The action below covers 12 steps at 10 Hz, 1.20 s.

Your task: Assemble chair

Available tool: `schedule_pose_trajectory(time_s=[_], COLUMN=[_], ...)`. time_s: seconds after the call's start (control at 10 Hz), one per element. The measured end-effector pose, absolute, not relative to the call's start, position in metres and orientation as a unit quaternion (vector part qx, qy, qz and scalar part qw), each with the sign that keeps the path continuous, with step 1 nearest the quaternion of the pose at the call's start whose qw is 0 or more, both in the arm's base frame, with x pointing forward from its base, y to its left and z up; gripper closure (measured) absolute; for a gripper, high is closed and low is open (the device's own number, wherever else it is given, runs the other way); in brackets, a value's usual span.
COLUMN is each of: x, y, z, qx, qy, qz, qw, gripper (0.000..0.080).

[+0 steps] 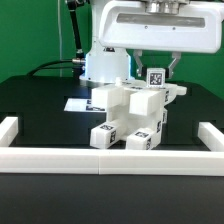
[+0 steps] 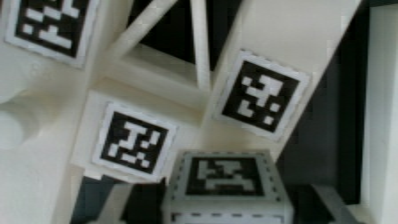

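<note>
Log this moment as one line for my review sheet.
stage: chair partly assembled | gripper: shut on tagged upright part at assembly's top | marker board: flat on table beyond chair

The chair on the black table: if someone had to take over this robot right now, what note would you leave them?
Gripper: jaws shut, apparently on the tagged top piece of the chair.
Chair lies mid-table behind the front border wall; marker board lies to the exterior view's left.
Done: several blocky parts look joined.
Left: cannot tell whether the top piece is seated; check before releasing.
</note>
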State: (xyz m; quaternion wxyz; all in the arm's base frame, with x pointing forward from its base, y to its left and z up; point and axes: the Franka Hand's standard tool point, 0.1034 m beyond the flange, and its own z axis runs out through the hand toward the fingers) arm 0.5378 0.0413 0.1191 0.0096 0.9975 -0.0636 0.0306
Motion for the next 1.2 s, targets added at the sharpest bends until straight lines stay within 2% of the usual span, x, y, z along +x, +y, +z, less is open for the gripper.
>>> schedule_pose_trajectory(time_s=[1.0,1.2], x=[0.5385,0.5385], y=[0.0399,0.0407], z=[0.1191,0.1191], qx=[0.996,0.987], qy=[-0.077,-0.159], qz=[0.032,0.032], qw=[0.009,0.006], gripper=[0.0510,0.0510])
